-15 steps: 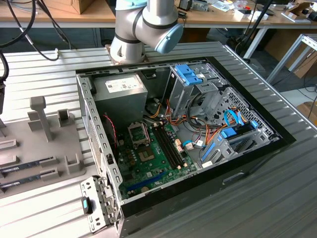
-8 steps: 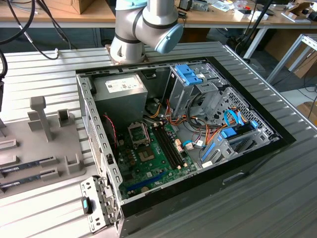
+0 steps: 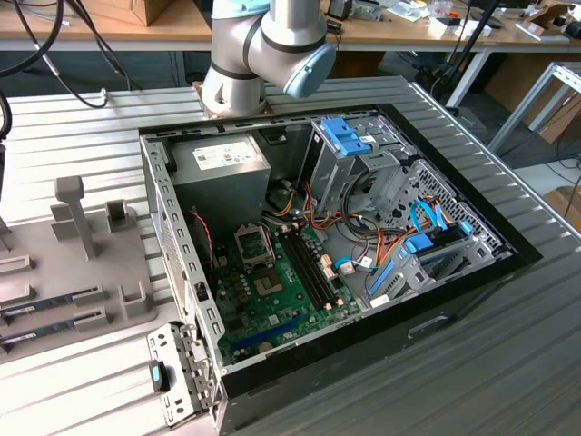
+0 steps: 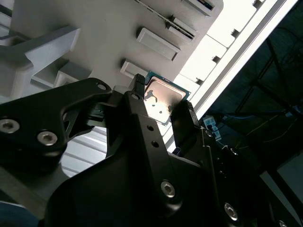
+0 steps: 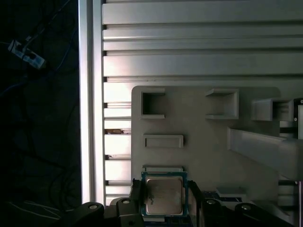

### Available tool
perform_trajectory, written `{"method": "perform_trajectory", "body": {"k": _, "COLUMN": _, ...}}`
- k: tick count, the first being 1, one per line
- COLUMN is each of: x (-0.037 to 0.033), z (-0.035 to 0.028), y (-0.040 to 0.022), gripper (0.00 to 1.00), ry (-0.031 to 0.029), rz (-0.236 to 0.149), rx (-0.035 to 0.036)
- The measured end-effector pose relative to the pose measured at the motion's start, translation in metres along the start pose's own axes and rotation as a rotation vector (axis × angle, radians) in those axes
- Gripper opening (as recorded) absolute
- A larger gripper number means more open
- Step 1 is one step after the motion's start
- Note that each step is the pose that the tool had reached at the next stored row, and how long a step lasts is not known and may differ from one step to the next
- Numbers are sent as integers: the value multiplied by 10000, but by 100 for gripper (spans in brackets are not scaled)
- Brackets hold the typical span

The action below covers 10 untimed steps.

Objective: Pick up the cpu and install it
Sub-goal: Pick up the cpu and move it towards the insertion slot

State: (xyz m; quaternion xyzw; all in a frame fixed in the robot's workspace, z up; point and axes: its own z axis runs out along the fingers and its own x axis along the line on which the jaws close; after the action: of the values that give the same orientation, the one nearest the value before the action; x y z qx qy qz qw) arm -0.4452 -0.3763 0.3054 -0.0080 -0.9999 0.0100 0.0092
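The cpu (image 5: 163,195) (image 4: 162,94), a small square chip with a silver top plate and a thin green edge, is held in my gripper above a grey holder tray (image 5: 203,137) (image 4: 94,23). In both wrist views my gripper (image 5: 164,201) (image 4: 163,101) straddles it, with a black finger (image 5: 136,201) (image 4: 185,116) pressed against each of two opposite sides. The tray (image 3: 54,263) lies at the exterior view's left. The open computer case holds the green motherboard (image 3: 290,300), whose dark socket frame (image 3: 254,245) stands with its lid raised.
Memory sticks (image 3: 45,304) rest in slots on the tray. The case (image 3: 363,345) also holds a power supply (image 3: 222,168), drive cages (image 3: 349,145) and loose cables (image 3: 363,245). The ribbed metal table (image 5: 199,42) ends in a rail (image 5: 92,94) near the tray. The arm's base (image 3: 263,45) stands behind the case.
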Motion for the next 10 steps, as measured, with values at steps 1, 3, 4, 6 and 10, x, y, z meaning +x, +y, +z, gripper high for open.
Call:
{"method": "perform_trajectory", "body": {"k": 1, "x": 0, "z": -3, "y": 0, "gripper": 47, "ry": 0, "rz": 0, "rx": 0}}
{"method": "perform_trajectory", "body": {"k": 3, "x": 0, "z": -9, "y": 0, "gripper": 47, "ry": -1, "rz": 0, "rx": 0}}
{"method": "perform_trajectory", "body": {"k": 4, "x": 0, "z": -11, "y": 0, "gripper": 47, "ry": -1, "rz": 0, "rx": -1}}
{"method": "perform_trajectory", "body": {"k": 6, "x": 0, "z": -18, "y": 0, "gripper": 47, "ry": -1, "rz": 0, "rx": 0}}
{"method": "perform_trajectory", "body": {"k": 10, "x": 1, "z": -34, "y": -1, "gripper": 47, "ry": 0, "rz": 0, "rx": 0}}
